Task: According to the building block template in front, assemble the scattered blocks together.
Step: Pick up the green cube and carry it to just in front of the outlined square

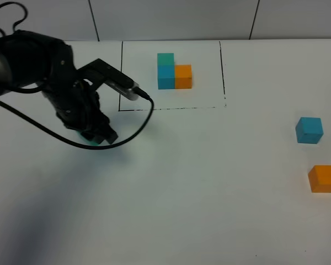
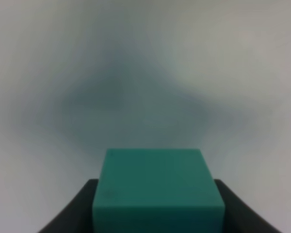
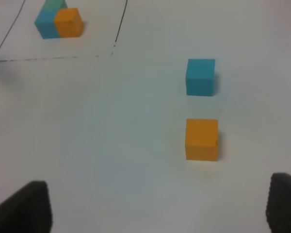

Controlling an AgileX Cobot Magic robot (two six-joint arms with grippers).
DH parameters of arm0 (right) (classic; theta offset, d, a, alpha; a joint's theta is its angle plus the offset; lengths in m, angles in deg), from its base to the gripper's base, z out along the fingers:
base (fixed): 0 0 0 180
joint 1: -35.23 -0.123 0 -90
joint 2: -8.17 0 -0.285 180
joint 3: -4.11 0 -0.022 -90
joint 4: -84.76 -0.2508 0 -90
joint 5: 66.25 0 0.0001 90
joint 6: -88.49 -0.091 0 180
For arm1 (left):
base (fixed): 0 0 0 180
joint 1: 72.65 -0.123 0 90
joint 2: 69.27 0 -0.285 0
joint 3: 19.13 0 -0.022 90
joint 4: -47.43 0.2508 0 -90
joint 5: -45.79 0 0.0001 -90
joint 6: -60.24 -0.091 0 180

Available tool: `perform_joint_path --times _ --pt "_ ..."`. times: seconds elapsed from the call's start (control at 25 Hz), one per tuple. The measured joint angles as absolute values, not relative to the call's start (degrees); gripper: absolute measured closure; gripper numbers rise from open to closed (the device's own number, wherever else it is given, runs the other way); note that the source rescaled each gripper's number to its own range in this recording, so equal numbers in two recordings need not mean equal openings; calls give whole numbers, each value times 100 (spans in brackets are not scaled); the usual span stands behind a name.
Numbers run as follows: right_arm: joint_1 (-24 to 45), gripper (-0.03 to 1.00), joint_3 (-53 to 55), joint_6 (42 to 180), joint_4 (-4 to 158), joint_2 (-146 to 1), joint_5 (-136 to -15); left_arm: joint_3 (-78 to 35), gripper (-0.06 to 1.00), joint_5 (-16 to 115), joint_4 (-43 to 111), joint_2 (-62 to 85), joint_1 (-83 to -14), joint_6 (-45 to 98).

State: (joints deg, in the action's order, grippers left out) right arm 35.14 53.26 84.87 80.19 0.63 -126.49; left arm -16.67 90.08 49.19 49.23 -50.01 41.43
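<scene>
Left pincer clamps the teal-green cube by flat opposite faces; it is probably light, rigid and smooth. Right pincer gapes empty, with the blue cube and orange cube ahead of it.

No text, label, brand or number can be read in any view. The only drawn mark is a thin black outline on the white table around the building block template; no lettering is carried by it.
</scene>
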Motion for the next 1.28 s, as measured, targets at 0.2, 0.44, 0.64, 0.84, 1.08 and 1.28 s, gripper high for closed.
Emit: perform_joint_path --times 0.2,0.44,0.64,0.84,1.08,1.28 --pt "3514 19 5326 8487 8019 63 -12649 -2818 93 9503 4919 5678 -4446 3224" --pt "3514 19 5326 8487 8019 63 -12649 -4054 93 9939 4914 6422 -3974 2467" --pt "3514 19 5326 8487 8017 63 -12649 -4705 93 10189 4914 6853 -3795 2066" --pt "3514 19 5326 8487 8012 63 -12649 -4884 93 10228 4917 7064 -3736 1613" --pt "3514 19 5326 8487 8012 63 -12649 -4923 93 10110 4917 7207 -3736 1213" --pt "3514 19 5326 8487 8012 63 -12649 -5103 93 9952 4917 7384 -3736 1129"
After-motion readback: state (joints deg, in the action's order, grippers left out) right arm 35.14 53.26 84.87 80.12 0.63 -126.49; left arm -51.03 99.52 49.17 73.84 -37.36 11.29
